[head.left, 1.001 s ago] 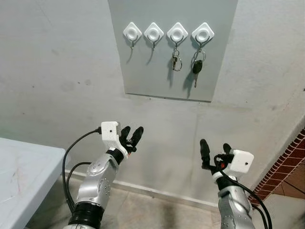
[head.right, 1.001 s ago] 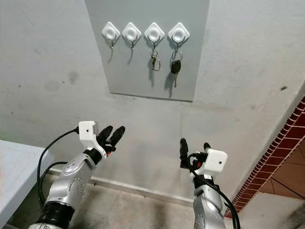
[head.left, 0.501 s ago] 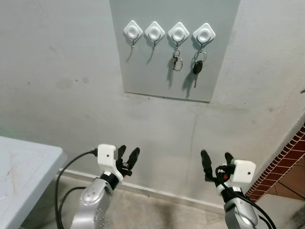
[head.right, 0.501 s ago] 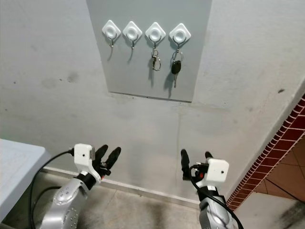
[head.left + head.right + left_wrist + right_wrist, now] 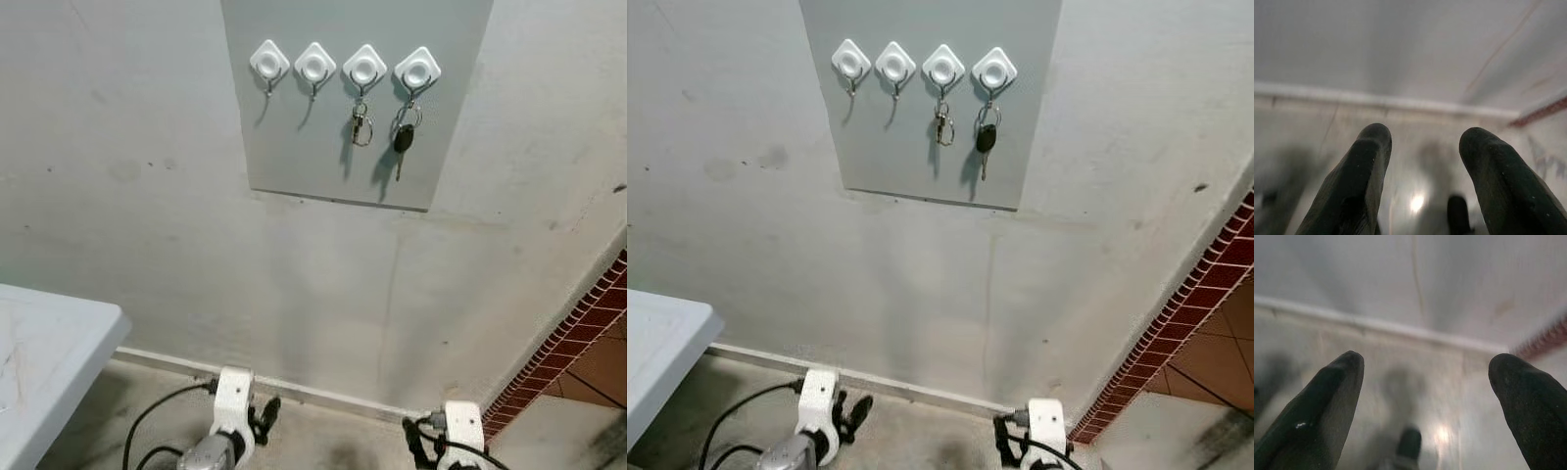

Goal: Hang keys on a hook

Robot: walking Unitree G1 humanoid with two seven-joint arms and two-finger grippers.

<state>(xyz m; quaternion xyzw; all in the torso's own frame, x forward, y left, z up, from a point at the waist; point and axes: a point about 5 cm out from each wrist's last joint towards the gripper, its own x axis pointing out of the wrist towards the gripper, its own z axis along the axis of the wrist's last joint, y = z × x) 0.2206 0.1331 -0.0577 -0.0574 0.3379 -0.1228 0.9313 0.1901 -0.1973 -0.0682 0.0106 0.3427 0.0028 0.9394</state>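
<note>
Black fingers of both grippers sit low, in front of the wall but well above the floor: left gripper (image 5: 1422, 181) has its fingers spread apart with nothing between them, right gripper (image 5: 1425, 406) spread wider, also empty. Off to the robot's left, a white table (image 5: 59, 343) corner.

Further up the wall, a grey board (image 5: 294, 147) carries four white hooks in a row. The car key (image 5: 403, 139) hangs on the rightmost hook (image 5: 417, 70), a small key bunch (image 5: 360, 125) on the one beside it (image 5: 364, 69). The two left hooks (image 5: 291, 65) are bare.

Judgement: task looks done, keys seated.

Risks from here:
- Arms swinging back up near the board could knock a ring off its hook.
- The table corner is close to the left arm; its cable (image 5: 157, 431) could snag there.
</note>
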